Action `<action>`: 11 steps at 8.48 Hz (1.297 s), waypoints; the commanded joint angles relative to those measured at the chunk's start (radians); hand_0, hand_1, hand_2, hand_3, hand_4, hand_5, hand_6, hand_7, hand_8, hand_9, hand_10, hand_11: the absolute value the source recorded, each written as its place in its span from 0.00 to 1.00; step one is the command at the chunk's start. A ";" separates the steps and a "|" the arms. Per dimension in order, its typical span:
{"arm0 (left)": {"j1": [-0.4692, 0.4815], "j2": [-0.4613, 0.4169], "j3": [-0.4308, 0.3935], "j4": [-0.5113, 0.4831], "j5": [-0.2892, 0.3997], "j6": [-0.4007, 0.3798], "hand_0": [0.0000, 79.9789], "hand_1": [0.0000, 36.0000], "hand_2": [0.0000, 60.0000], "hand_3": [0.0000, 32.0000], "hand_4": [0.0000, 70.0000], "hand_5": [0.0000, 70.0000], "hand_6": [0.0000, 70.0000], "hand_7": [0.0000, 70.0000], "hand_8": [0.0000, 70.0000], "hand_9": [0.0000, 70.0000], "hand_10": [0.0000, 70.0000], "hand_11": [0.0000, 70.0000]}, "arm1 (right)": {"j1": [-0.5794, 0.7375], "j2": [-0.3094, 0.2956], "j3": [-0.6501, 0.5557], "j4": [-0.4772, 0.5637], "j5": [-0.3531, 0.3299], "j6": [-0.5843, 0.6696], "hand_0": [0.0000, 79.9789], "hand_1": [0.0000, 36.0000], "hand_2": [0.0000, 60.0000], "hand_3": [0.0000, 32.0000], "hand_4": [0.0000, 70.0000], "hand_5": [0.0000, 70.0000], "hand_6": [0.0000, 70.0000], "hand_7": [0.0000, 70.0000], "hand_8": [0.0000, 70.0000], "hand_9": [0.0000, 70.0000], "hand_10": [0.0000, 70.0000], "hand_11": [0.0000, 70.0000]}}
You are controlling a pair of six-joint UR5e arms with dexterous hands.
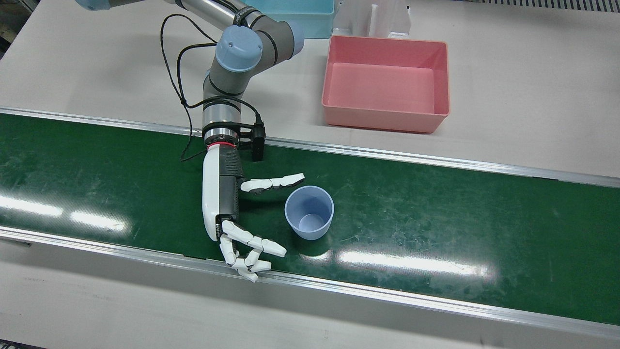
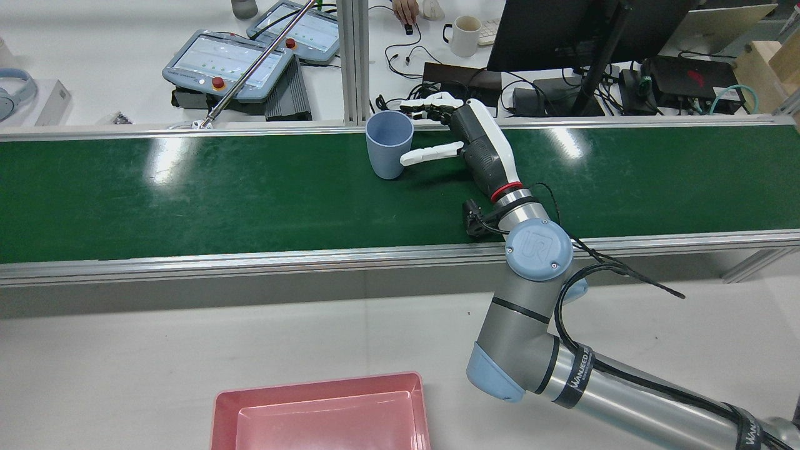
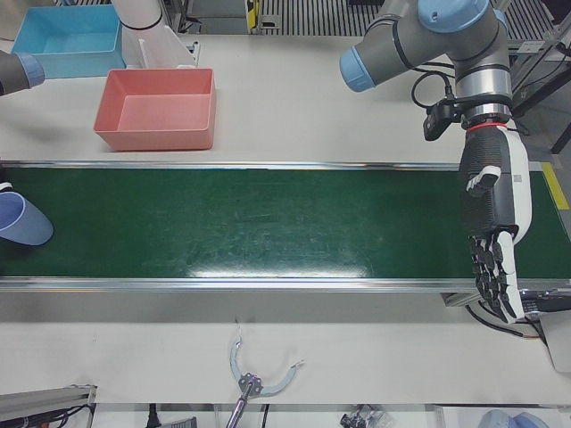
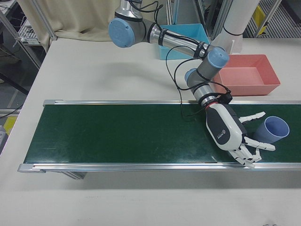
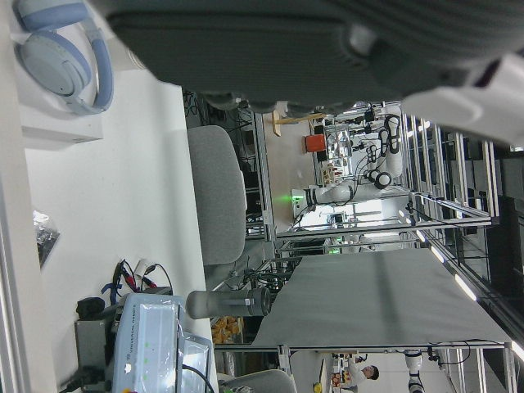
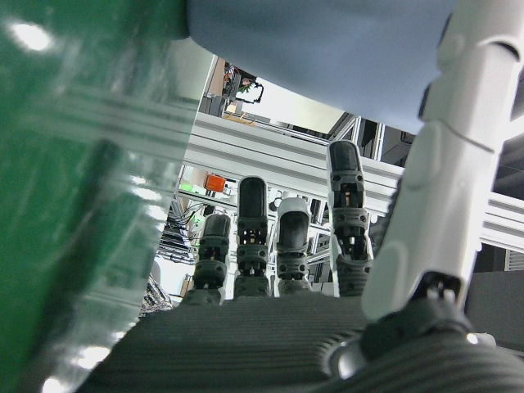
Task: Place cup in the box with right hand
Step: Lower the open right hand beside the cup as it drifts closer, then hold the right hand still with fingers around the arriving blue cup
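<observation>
Standing upright on the green belt (image 1: 436, 213), the blue cup (image 1: 309, 212) sits just beside the right hand (image 1: 227, 203), in the space the spread fingers (image 1: 261, 245) and thumb (image 1: 272, 182) frame. The right hand lies low over the belt with its fingers apart and holds nothing; the thumb reaches toward the cup's near rim, and the other fingers extend past its far side by the belt's metal edge. Whether the thumb touches the cup wall cannot be told. In the rear view the thumb tip lies close against the cup's side. The pink box (image 1: 386, 82) rests on the pale table (image 1: 533, 97), beyond the belt from the right hand and well apart from the cup. The left hand (image 3: 493, 227) hangs over the far end of the belt, fingers extended and empty.
</observation>
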 commanded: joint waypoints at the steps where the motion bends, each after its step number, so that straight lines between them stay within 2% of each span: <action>1: 0.000 0.000 0.000 0.000 -0.001 0.001 0.00 0.00 0.00 0.00 0.00 0.00 0.00 0.00 0.00 0.00 0.00 0.00 | 0.002 0.000 0.017 -0.009 -0.001 0.001 0.75 0.42 0.00 0.00 0.43 0.12 0.22 1.00 0.35 0.51 0.17 0.27; 7: 0.000 0.000 0.000 0.000 -0.001 0.001 0.00 0.00 0.00 0.00 0.00 0.00 0.00 0.00 0.00 0.00 0.00 0.00 | 0.014 -0.002 0.015 -0.014 -0.003 -0.001 0.79 0.49 0.00 0.00 0.49 0.13 0.22 1.00 0.35 0.52 0.15 0.24; 9: 0.000 0.000 0.000 0.000 0.001 0.001 0.00 0.00 0.00 0.00 0.00 0.00 0.00 0.00 0.00 0.00 0.00 0.00 | 0.012 -0.005 0.017 -0.015 -0.004 -0.001 0.77 0.47 0.00 0.00 0.49 0.12 0.22 1.00 0.35 0.52 0.15 0.24; 11: 0.000 0.000 0.000 0.000 -0.001 0.001 0.00 0.00 0.00 0.00 0.00 0.00 0.00 0.00 0.00 0.00 0.00 0.00 | 0.012 -0.005 0.018 -0.015 -0.006 -0.003 0.74 0.38 0.00 0.00 0.46 0.11 0.21 1.00 0.34 0.51 0.14 0.21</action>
